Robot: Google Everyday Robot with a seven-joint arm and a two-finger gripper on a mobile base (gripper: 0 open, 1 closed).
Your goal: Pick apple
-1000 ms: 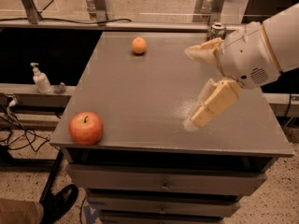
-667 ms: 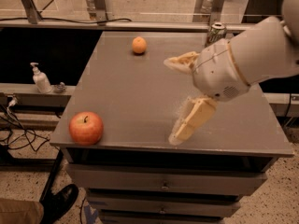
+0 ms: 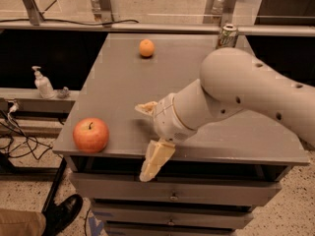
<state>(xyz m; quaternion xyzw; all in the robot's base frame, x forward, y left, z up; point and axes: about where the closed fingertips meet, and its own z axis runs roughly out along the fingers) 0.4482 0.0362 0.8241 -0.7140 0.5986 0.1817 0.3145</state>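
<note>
Big flat grey metal cabinet top [image 3: 118,82] fills the middle, with drawers stacked below its front edge. Over its right side sweeps the thick white robot arm [image 3: 256,87], reaching in from the right and covering much of that half. At its end is the gripper [image 3: 141,142], low at the front edge, its cream fingers [image 3: 156,159] spread wide apart: one lies over the top, the other hangs down past the edge in front of the drawers, and they grip nothing. The round red-orange apple [image 3: 91,134] sits stem-up on the front-left corner, left of the gripper and apart from it, a stretch of grey top between them. Far back stands a green-and-silver drink can [image 3: 227,35], partly behind the arm. The small plain orange fruit [image 3: 146,48] rests at back centre. Off left, a white pump bottle [image 3: 43,82] stands on a lower ledge.
</note>
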